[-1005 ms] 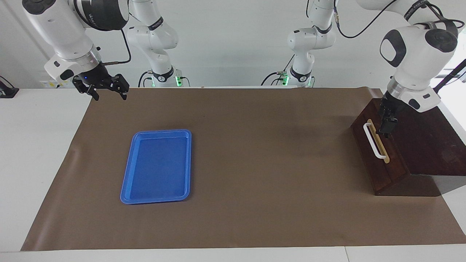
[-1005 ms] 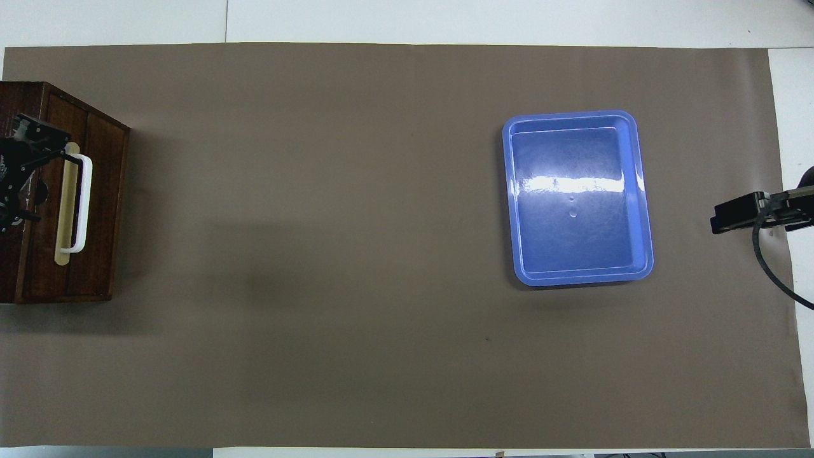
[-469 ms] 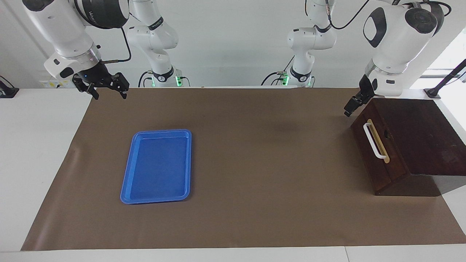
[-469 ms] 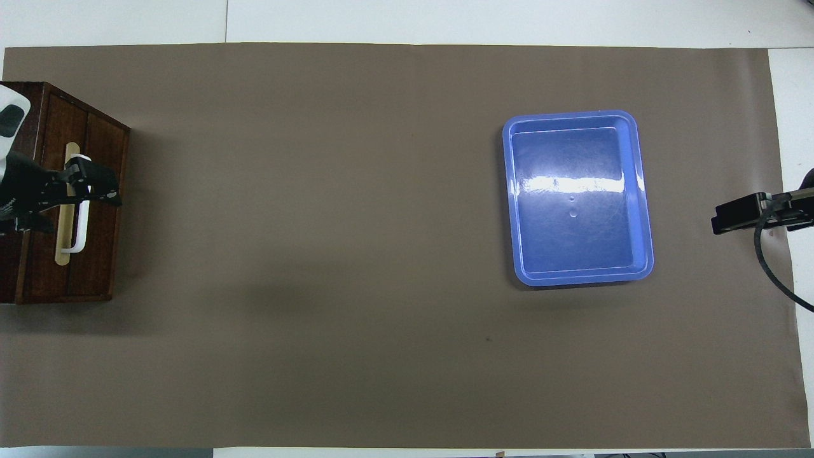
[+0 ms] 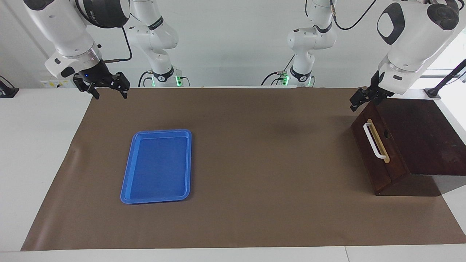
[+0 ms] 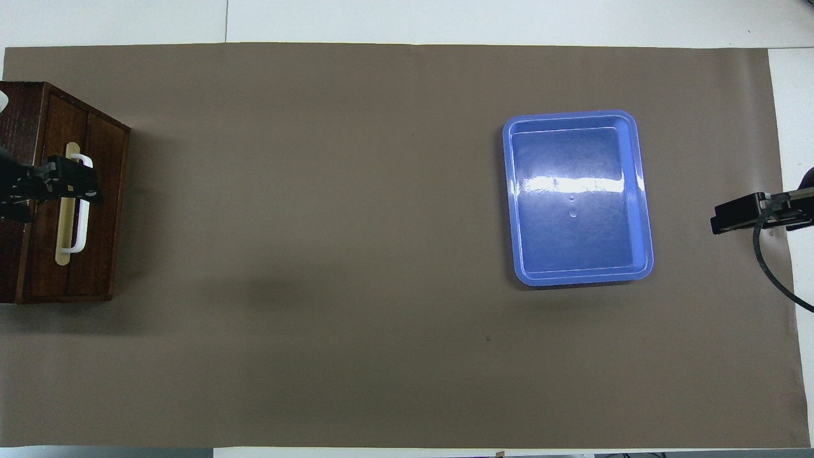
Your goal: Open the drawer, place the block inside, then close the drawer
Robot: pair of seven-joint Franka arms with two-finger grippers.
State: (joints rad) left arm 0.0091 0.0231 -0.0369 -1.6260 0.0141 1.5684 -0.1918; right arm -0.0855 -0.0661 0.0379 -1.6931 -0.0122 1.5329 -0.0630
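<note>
Facing view: a brown mat [image 5: 255,163] covers the table, with the two arms standing at the top.
Drawer [image 5: 376,153]: pushed in flush with its dark wooden box [image 5: 426,134] at the left arm's end of the table; the white handle [image 5: 374,141] sits on a tan strip across the front.
Block: no yellow cube shows in either view.
Left gripper [image 5: 360,99]: raised over the box's front, above the handle and clear of it; fingers spread, holding nothing.
Right gripper [image 5: 105,87]: waits in the air over the mat's edge at the right arm's end of the table; fingers spread, holding nothing.
Blue tray [image 5: 158,165]: flat on the mat toward the right arm's end, well apart from the drawer.
Overhead view: the left gripper [image 6: 67,183] covers the upper part of the handle [image 6: 81,210]; the tray [image 6: 575,197] has a bare floor.
</note>
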